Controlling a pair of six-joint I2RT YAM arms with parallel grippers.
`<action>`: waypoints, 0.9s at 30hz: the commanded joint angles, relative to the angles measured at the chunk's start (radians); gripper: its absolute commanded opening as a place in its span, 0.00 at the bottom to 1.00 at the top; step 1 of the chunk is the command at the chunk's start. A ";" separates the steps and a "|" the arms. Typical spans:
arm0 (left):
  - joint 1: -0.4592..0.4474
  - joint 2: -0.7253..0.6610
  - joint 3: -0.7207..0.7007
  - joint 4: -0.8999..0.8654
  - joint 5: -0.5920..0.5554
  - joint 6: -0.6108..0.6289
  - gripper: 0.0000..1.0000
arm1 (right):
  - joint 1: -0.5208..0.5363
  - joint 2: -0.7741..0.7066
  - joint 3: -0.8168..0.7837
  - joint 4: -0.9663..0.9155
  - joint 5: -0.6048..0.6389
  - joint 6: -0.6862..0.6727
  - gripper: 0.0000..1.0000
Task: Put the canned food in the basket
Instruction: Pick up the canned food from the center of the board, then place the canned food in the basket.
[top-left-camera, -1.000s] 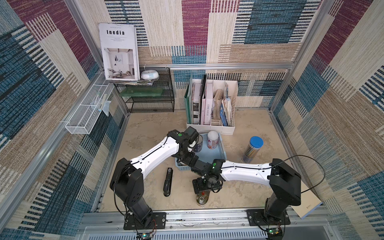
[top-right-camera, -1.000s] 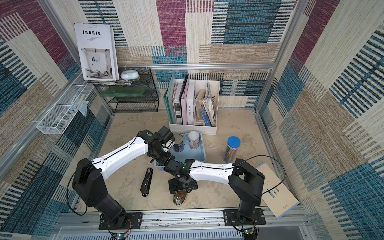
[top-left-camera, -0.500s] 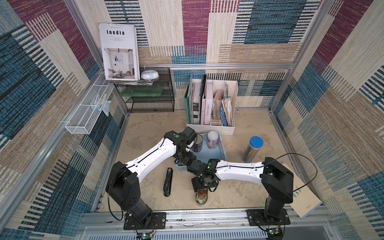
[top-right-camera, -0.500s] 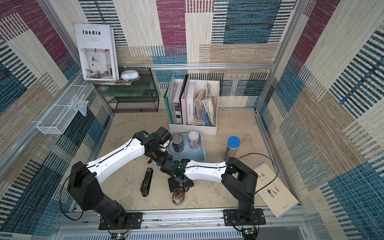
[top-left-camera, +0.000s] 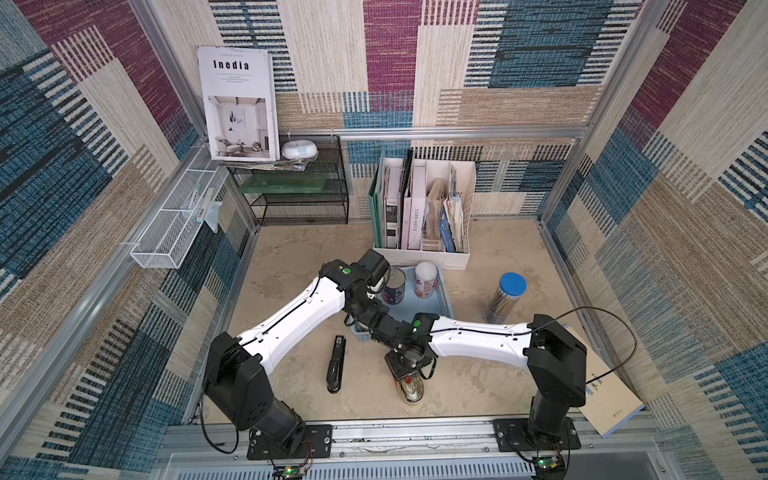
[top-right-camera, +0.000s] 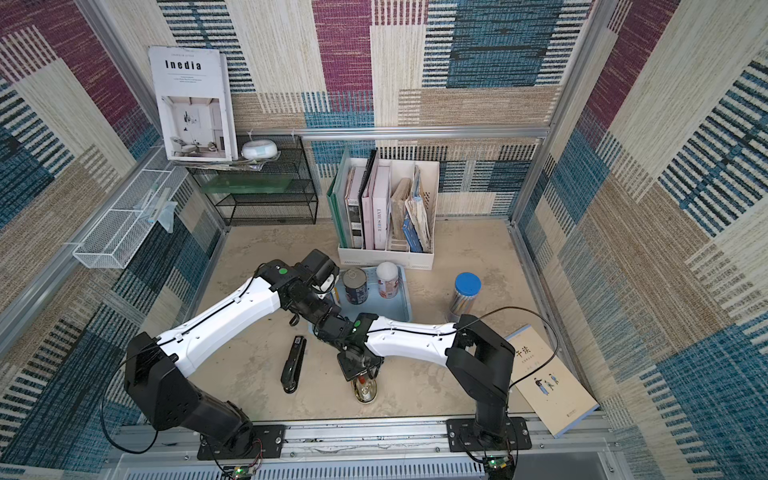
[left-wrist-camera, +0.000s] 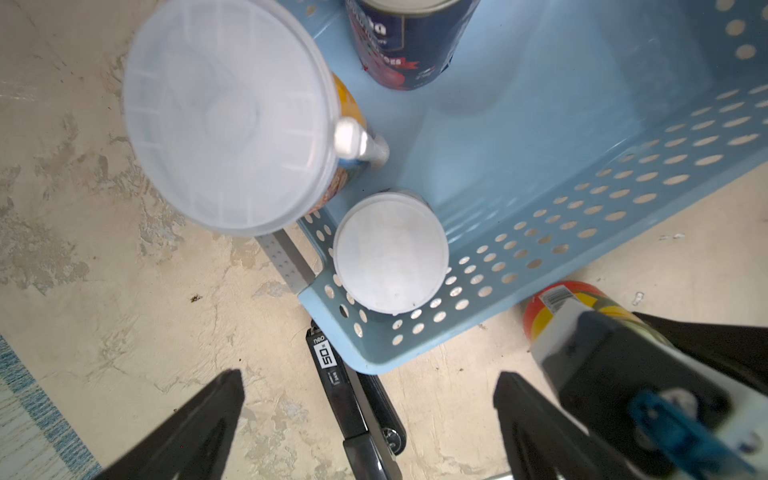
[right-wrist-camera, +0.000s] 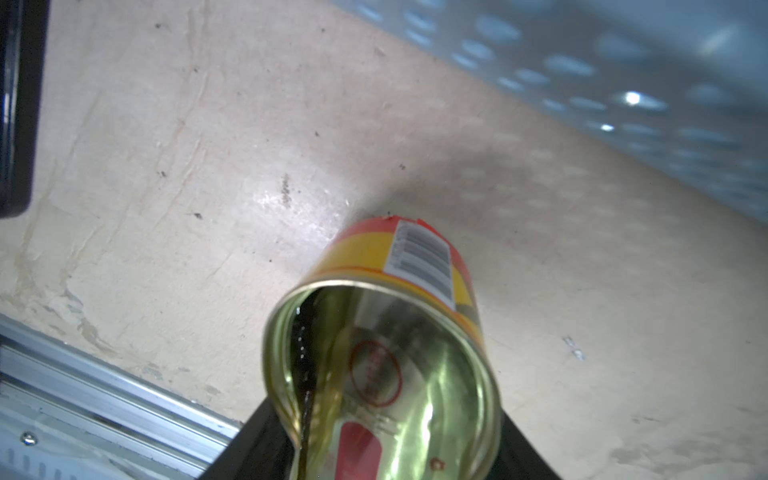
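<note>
The right end effector grips the gold tin and is starting to lift it from the table near the front rail, close to the blue basket but outside it. Its fingers flank the tin, closed on it. The left end effector hangs wide open above the basket's near corner, where a white-lidded can stands inside. A dark blue can and a white-topped can stand at the basket's far end

three white-lidded cans; one dark can; one gold tin; one basket; one stapler; one tube
</note>
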 joint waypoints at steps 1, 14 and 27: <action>0.006 -0.034 0.014 -0.036 0.066 -0.008 0.99 | -0.001 0.004 0.040 -0.211 0.068 -0.134 0.57; 0.051 -0.140 -0.011 -0.041 0.090 -0.024 1.00 | -0.017 0.025 0.335 -0.424 0.207 -0.460 0.56; 0.109 -0.200 -0.047 -0.029 0.119 -0.016 1.00 | -0.101 0.091 0.564 -0.395 0.277 -0.528 0.57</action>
